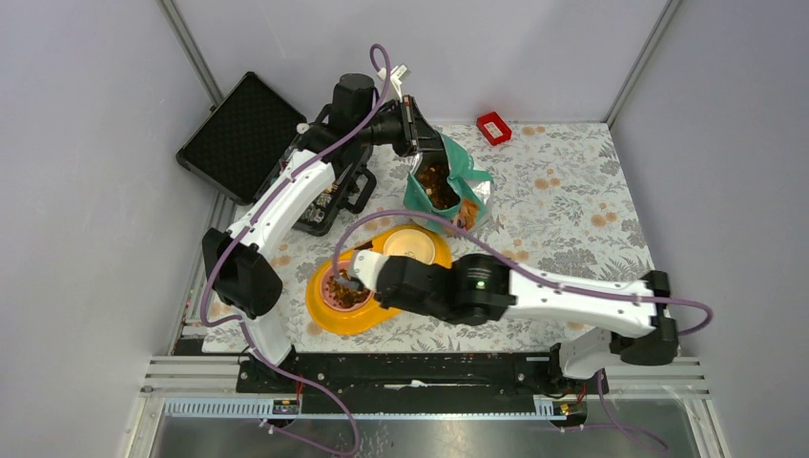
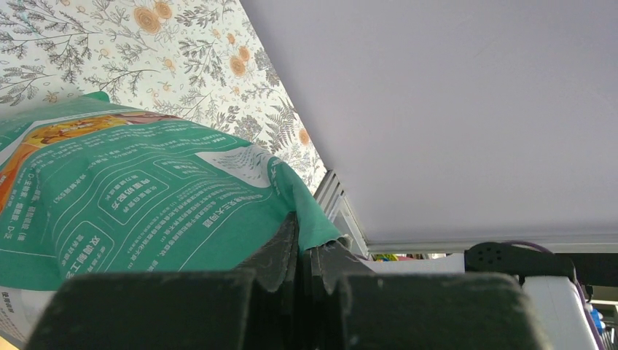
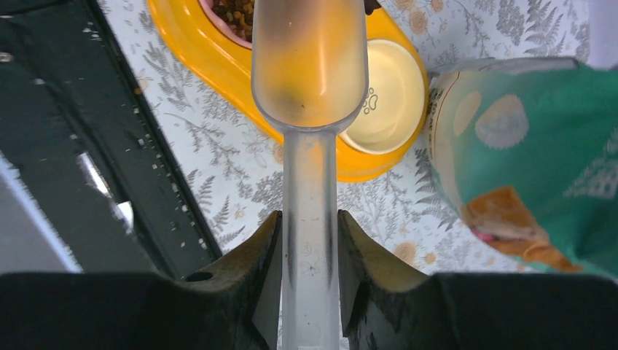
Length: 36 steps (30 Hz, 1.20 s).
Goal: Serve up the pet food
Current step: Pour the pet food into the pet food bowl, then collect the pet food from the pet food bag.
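Note:
The teal-and-white pouch (image 1: 448, 181) stands open at the back of the table, with brown pet food (image 1: 437, 178) showing in its mouth. My left gripper (image 1: 417, 134) is shut on the pouch's top edge; in the left wrist view the teal pouch (image 2: 146, 189) is pinched in that gripper (image 2: 306, 237). My right gripper (image 3: 310, 219) is shut on the handle of a translucent scoop (image 3: 310, 65). The scoop's cup hangs over the middle of the yellow double feeder, beside the pink bowl holding pet food (image 3: 235, 10). What the cup holds is unclear. The cream bowl (image 3: 382, 87) beside it has no kibble.
A black case (image 1: 238, 134) lies open off the table's back left corner. A small red box (image 1: 493, 127) sits at the back edge. Dark equipment (image 1: 320, 210) lies under my left arm. A black rail (image 1: 410, 372) runs along the near edge.

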### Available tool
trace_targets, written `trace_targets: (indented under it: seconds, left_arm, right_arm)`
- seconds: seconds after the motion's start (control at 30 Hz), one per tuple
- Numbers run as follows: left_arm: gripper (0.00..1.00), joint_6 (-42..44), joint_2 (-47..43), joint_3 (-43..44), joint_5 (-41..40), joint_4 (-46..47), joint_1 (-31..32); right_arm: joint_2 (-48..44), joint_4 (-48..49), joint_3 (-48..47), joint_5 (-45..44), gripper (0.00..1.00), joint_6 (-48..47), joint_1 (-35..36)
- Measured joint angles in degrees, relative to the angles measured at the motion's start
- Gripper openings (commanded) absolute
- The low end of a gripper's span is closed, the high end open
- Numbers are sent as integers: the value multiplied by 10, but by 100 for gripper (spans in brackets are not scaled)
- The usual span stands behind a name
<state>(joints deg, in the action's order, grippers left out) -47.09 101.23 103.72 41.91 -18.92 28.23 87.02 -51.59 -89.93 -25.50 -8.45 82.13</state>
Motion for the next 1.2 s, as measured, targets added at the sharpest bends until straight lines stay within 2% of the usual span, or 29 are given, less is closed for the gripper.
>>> trace_targets:
  seconds: [0.23, 0.53, 0.7, 1.0, 1.2]
  left_arm:
    - [0, -5, 0, -2, 0, 6, 0]
    - [0, -15, 1, -3, 0, 10, 0]
    - [0, -14, 0, -11, 4, 24, 2]
    - [0, 10, -26, -46, -1, 27, 38]
    - [0, 21, -26, -45, -6, 16, 69]
  right_arm:
    - [-125, -56, 19, 32, 0, 86, 0]
    - [-251, -168, 7, -8, 0, 196, 0]
    - [-270, -223, -46, -54, 0, 255, 0]
    - [-313, -227, -94, -66, 0, 323, 0]
    - [-251, -258, -170, -79, 0, 380, 0]
